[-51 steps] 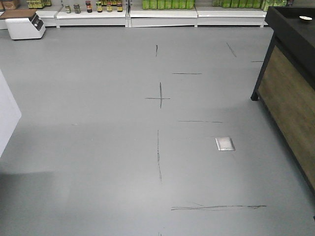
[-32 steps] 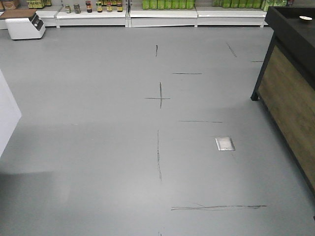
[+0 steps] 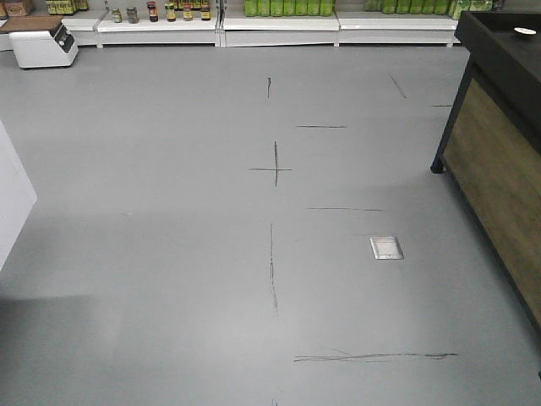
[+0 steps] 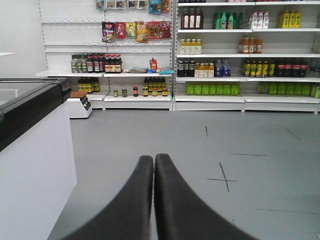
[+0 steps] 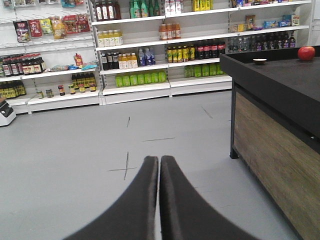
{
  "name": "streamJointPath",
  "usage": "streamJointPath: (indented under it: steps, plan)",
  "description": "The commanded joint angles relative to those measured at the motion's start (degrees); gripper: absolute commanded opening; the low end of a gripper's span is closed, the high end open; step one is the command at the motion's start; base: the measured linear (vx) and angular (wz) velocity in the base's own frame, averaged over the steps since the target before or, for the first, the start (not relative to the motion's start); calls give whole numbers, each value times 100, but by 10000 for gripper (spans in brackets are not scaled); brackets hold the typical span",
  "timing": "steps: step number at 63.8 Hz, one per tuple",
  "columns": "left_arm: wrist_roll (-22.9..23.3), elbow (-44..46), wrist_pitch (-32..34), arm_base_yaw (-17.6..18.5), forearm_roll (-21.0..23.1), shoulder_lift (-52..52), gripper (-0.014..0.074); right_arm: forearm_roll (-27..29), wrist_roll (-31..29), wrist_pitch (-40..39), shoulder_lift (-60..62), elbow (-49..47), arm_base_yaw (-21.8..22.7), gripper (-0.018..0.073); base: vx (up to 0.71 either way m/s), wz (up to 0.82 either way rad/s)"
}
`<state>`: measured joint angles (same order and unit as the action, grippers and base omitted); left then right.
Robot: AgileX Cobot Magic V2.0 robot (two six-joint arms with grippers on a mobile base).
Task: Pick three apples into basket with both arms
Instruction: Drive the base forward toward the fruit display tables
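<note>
Apple [image 5: 306,53] at far end of black counter [image 5: 280,80] | left gripper [image 4: 154,160] clenched, empty | right gripper [image 5: 159,161] clenched, empty | wide floor [image 3: 169,254] ahead

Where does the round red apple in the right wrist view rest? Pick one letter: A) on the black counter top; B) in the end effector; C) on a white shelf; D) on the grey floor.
A: the round red apple sits on the wood-sided counter's black top, beyond the shut right end effector.
</note>
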<state>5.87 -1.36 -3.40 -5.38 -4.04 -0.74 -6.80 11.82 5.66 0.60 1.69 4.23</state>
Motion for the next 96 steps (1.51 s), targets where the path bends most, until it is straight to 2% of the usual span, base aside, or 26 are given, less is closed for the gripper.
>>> streamJointPath:
  steps: [1, 47, 96]
  plan:
    - [34, -135, 396, 35, 9, -85, -6, -25, -39, -423, 61, 78, 32, -4, 0, 0]
    - [34, -135, 396, 35, 9, -85, -6, -25, -39, -423, 61, 78, 32, -4, 3, 5]
    - [34, -135, 396, 35, 9, -85, -6, -25, -39, -423, 61, 78, 32, -4, 16, 2]
